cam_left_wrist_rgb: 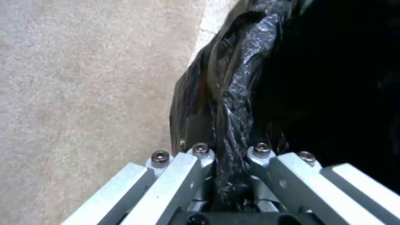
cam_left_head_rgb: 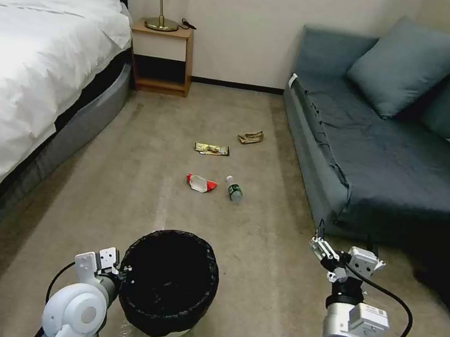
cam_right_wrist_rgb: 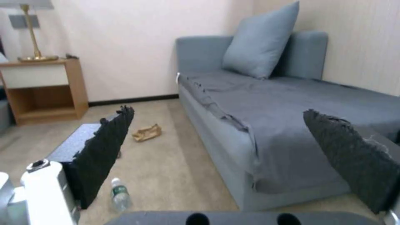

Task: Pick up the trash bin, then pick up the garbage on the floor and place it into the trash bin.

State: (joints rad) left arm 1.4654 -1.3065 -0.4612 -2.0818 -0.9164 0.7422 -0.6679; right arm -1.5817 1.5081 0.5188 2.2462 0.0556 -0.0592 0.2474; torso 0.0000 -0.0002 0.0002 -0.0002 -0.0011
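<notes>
Black crinkly liner marks the trash bin point(cam_left_head_rgb: 168, 283), which is seen against the carpet point(cam_left_head_rgb: 268, 291) near the robot, slightly left of centre. Left gripper point(cam_left_head_rgb: 114, 272) is at the bin's left rim. The left wrist view shows its fingers point(cam_left_wrist_rgb: 183, 175) drawn together on a fold of the bag and rim point(cam_left_wrist_rgb: 227, 125), one finger outside the wall and one inside. Judgement: pinching the rim gives a firm hold on a wide bin that the fingers could not span, so the pick-up step is in hand; whether the bin has left the floor cannot be told.

Right gripper point(cam_left_head_rgb: 320, 247) hangs to the right, near the front of the grey sofa point(cam_left_head_rgb: 398, 163), fingers wide apart and holding nothing. Its padded fingertips point(cam_right_wrist_rgb: 106, 147) frame the floor ahead, likely ready for the litter.

Garbage lies farther off in the middle of the carpet, well apart from the bin:
- red-and-white wrapper point(cam_left_head_rgb: 200, 183)
- small clear bottle point(cam_left_head_rgb: 234, 189), just right of it
- gold-brown snack wrapper point(cam_left_head_rgb: 212, 149), farther
- crumpled tan paper point(cam_left_head_rgb: 251, 136), farthest, near the sofa

None is in the bin yet.
</notes>
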